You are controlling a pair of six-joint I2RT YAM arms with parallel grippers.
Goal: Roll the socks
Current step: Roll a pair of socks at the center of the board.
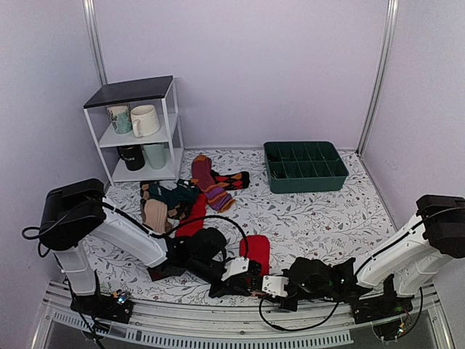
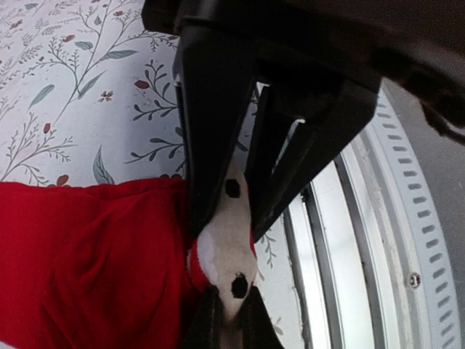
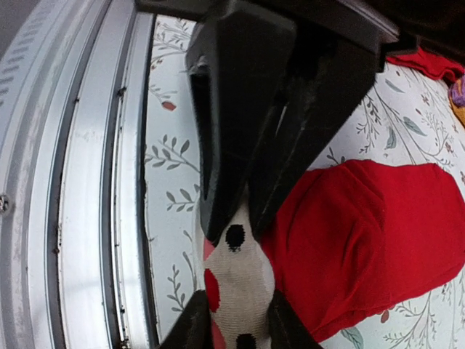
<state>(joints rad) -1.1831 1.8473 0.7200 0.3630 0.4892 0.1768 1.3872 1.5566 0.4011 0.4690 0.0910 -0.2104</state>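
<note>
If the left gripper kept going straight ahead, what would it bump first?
Probably the right gripper, facing it just past the cream, black-dotted end of the red knit sock that the left gripper pinches.

Shelf rack point(image 1: 134, 91) with mugs point(image 1: 144, 121), green divided tray point(image 1: 309, 187), heap of striped socks point(image 1: 168, 199) on floral cloth point(image 1: 320, 218).
</note>
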